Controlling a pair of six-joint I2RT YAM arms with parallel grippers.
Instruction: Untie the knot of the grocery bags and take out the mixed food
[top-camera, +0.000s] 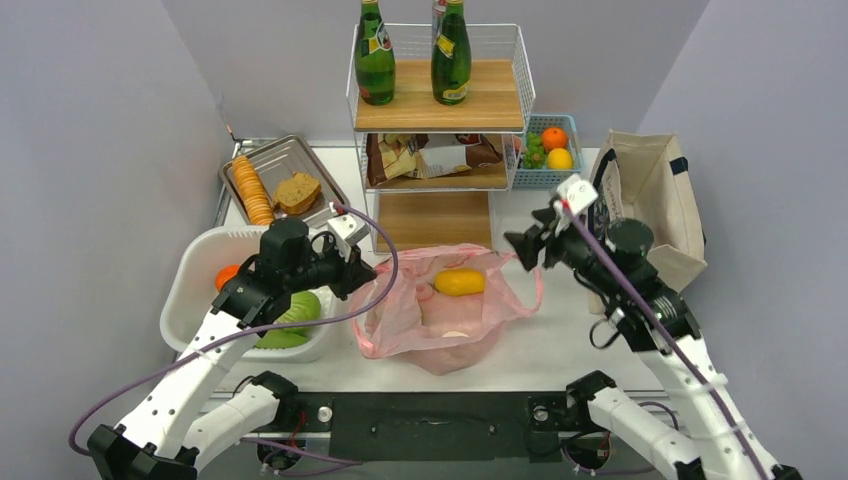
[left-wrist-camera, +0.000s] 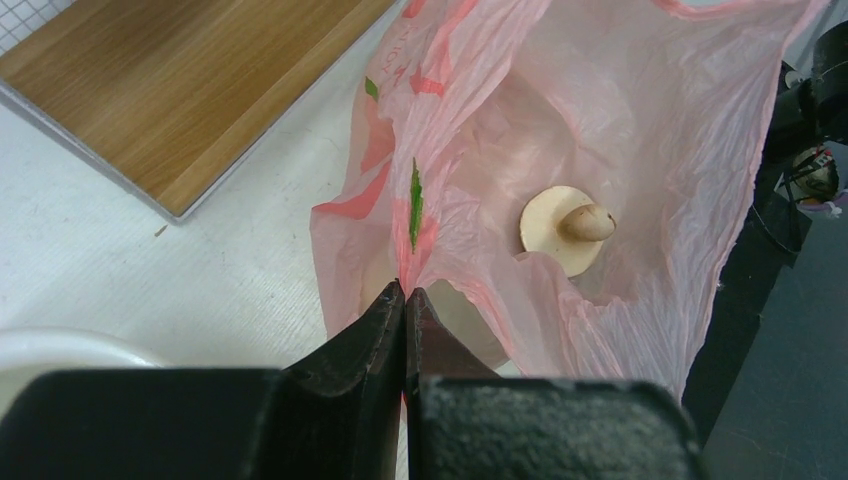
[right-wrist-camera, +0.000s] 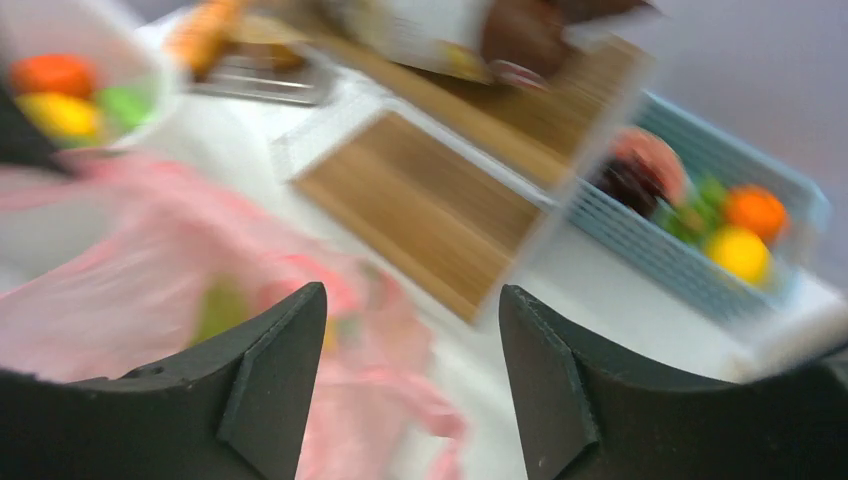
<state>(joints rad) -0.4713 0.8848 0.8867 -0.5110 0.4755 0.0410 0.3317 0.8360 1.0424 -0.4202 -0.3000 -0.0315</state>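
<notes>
The pink grocery bag (top-camera: 405, 320) lies open in the middle of the white table. Inside it rest a yellow mango (top-camera: 459, 281) and a tan mushroom (left-wrist-camera: 568, 228). My left gripper (left-wrist-camera: 406, 292) is shut on the bag's left rim (left-wrist-camera: 415, 215), pinching the thin plastic. My right gripper (top-camera: 520, 248) hovers open over the bag's right side, with nothing between its fingers; its wrist view is blurred. One loose pink handle loop (top-camera: 530, 290) trails to the right. The knot is out of view.
A white tub (top-camera: 195, 262) at the left holds orange and green items. Behind it is a metal tray (top-camera: 285, 160) of crackers and bread. At the back, a wire shelf (top-camera: 438, 100) carries green bottles. A blue fruit basket (top-camera: 545, 175) and a canvas tote (top-camera: 655, 200) are at the right.
</notes>
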